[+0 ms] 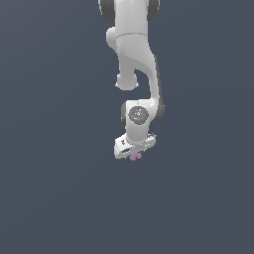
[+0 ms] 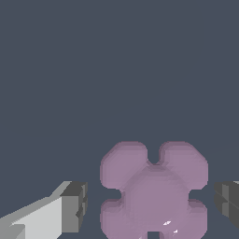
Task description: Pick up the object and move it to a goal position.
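The object (image 2: 154, 191) is a pale purple-pink clover-shaped piece with rounded lobes. In the wrist view it lies between my two fingertips, with a gap on each side, so the pads stand apart from it. One grey pad (image 2: 74, 205) is on one side and the other pad (image 2: 227, 200) on the opposite side. My gripper (image 2: 151, 205) is open around it. In the exterior view the object (image 1: 135, 157) peeks out as a tiny pink spot just under the white hand, and the gripper (image 1: 133, 153) fingers are mostly hidden by the hand.
A plain dark grey-blue surface (image 1: 59, 188) fills both views. The white arm (image 1: 136, 54) comes down from the top of the exterior view. No other objects show.
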